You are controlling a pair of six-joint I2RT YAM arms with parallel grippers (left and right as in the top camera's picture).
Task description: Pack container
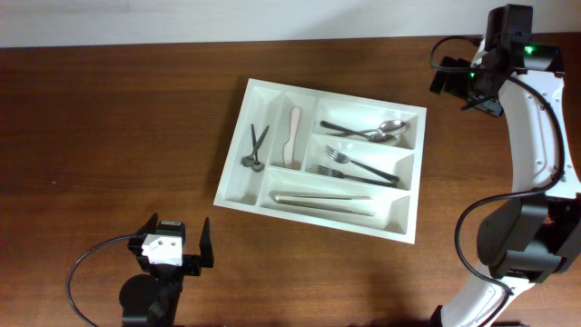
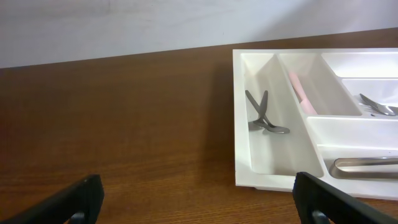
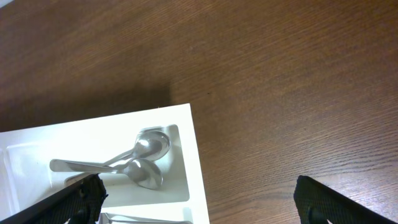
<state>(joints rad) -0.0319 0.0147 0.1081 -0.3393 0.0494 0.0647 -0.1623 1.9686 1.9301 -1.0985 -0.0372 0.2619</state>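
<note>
The container (image 1: 238, 154) is a white cutlery tray in the middle of the table. It holds small metal spoons (image 1: 255, 147), a pink-handled knife (image 1: 293, 136), other spoons (image 1: 374, 132), forks (image 1: 356, 166) and long tongs (image 1: 322, 202). It also shows in the left wrist view (image 2: 241, 124) and in the right wrist view (image 3: 194, 155). My left gripper (image 1: 182, 250) is open and empty near the front left, short of the tray (image 2: 198, 202). My right gripper (image 1: 465, 86) is open and empty, high above the tray's far right corner (image 3: 199, 202).
The table is dark brown wood (image 1: 118, 127). Black cables loop beside the left arm (image 1: 82, 272) and the right arm (image 1: 467, 236). A pale wall edge runs along the back (image 1: 182, 23).
</note>
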